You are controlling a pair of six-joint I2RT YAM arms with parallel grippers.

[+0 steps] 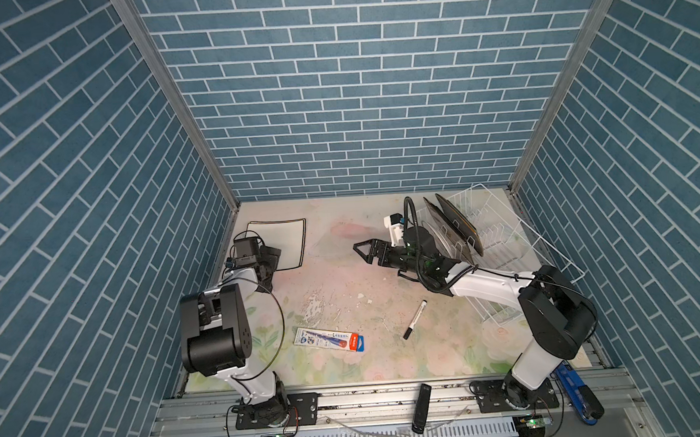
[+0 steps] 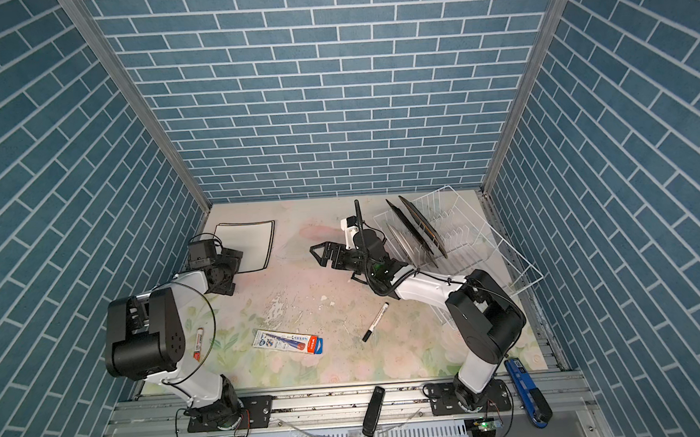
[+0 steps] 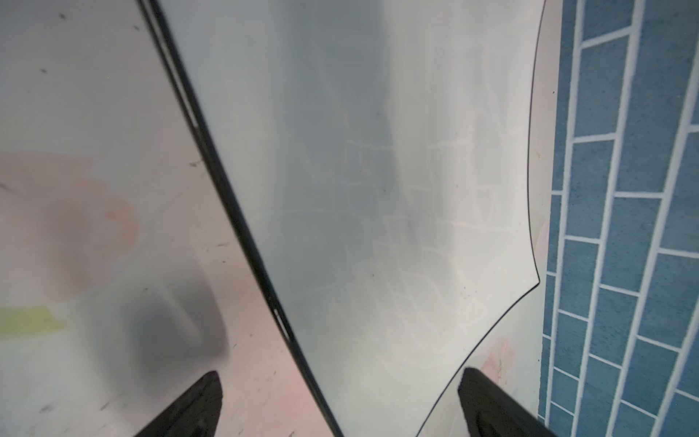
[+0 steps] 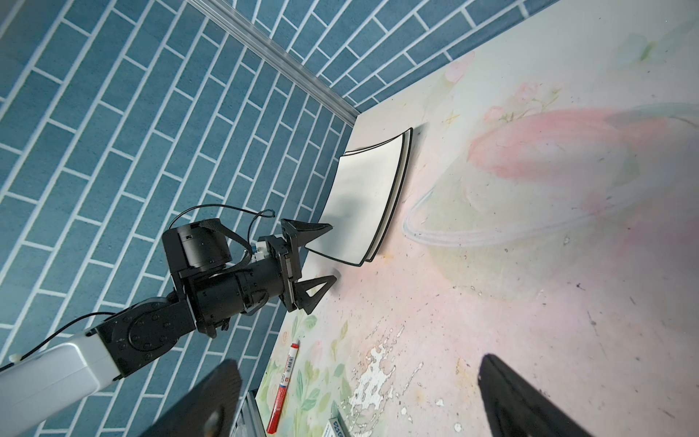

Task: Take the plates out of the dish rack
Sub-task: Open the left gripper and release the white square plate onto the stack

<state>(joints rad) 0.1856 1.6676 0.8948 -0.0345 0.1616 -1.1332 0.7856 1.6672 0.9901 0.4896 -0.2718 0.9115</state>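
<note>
L gripper wide at plate corner, R gripper over mat

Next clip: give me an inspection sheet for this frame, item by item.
Surface: floral-print table, print flaked mid-table.
Job's things: two white black-rimmed plates stacked flat at far left; dish rack at far right, seemingly three upright plates inside.
Clutter: black marker, blister pack, red marker; black handset and blue tool on the front rail.
Claws: left claw open at the stack's near corner; right claw open, empty, above mid-table.
Cables: black hose arching beside the rack; thin loops along both arms.
Surroundings: blue brick-pattern walls on three sides.
</note>
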